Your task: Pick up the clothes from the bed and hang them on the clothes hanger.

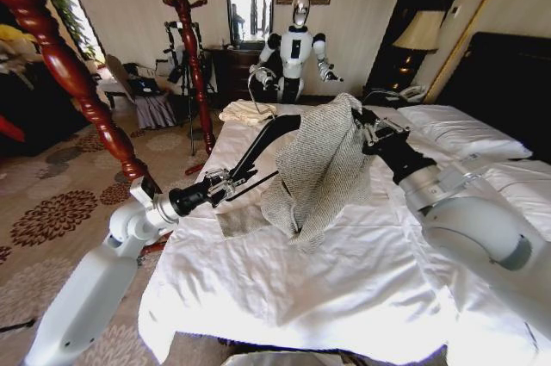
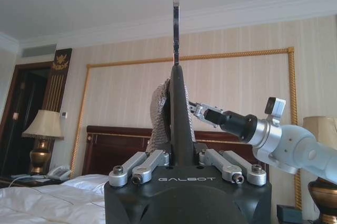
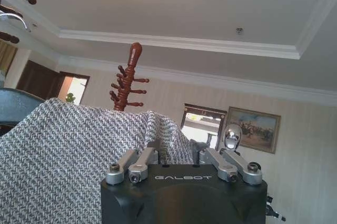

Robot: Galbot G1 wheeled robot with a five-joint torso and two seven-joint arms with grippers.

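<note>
While held above the bed: both arms raised over the white duvet, the left one gripping something.
Left claw (image 1: 225,183): clamped on the lower end of the clothes hanger, fingers closed against its black body in the left wrist view (image 2: 179,163).
Clothes hanger (image 1: 263,142): thin, black, tilted up from the left claw toward the jacket; one curved shoulder tucked under the fabric; metal hook pointing up in the left wrist view (image 2: 176,29).
Clothes (image 1: 323,168): grey-beige flecked knit jacket, lifted off the bed, draped over the hanger's far end and hanging in folds, lowest edge touching the duvet.
Right claw (image 1: 372,131): opening at the jacket's upper edge, knit bunched between the fingers in the right wrist view (image 3: 179,155).
Bed (image 1: 344,288): white duvet rumpled, pillows near the dark headboard on the right.
Small cream cloth (image 1: 245,112): folded, at the far edge of the bed, apart from the jacket.
Wooden poles (image 1: 185,21): reddish-brown, pegged, standing left of the bed.
</note>
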